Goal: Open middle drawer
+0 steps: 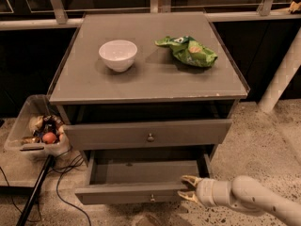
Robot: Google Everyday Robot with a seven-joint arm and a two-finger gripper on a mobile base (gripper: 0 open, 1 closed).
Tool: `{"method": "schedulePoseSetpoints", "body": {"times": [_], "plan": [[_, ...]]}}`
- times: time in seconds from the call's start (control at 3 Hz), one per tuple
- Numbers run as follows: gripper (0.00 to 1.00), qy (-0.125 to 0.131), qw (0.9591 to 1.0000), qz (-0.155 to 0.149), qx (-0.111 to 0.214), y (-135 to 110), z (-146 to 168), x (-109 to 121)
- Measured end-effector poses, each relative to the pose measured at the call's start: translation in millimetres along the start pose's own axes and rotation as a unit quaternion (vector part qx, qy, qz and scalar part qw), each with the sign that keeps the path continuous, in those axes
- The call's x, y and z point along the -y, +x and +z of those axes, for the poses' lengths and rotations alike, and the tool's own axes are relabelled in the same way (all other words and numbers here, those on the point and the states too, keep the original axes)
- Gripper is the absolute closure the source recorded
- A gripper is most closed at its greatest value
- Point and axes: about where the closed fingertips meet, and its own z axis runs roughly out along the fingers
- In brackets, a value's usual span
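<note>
Grey middle drawer [127, 193] stands pulled out at lower centre of the frame; the tool [183, 188], its fingers spread apart, sits at the drawer front's right end.

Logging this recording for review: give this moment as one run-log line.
middle drawer: pulled out | hand: open, at its front's right end | cabinet top: white bowl, green bag

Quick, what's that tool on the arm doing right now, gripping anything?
Tool: open, gripping nothing, at the right end of the pulled-out middle drawer front.
</note>
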Motion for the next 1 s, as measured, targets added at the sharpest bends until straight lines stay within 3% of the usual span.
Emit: {"method": "schedulePoseSetpoints", "body": {"times": [1.0], "plan": [[1.00,0.002,1.0000,0.004,-0.003,-2.3,-6.6,-8.8]]}}
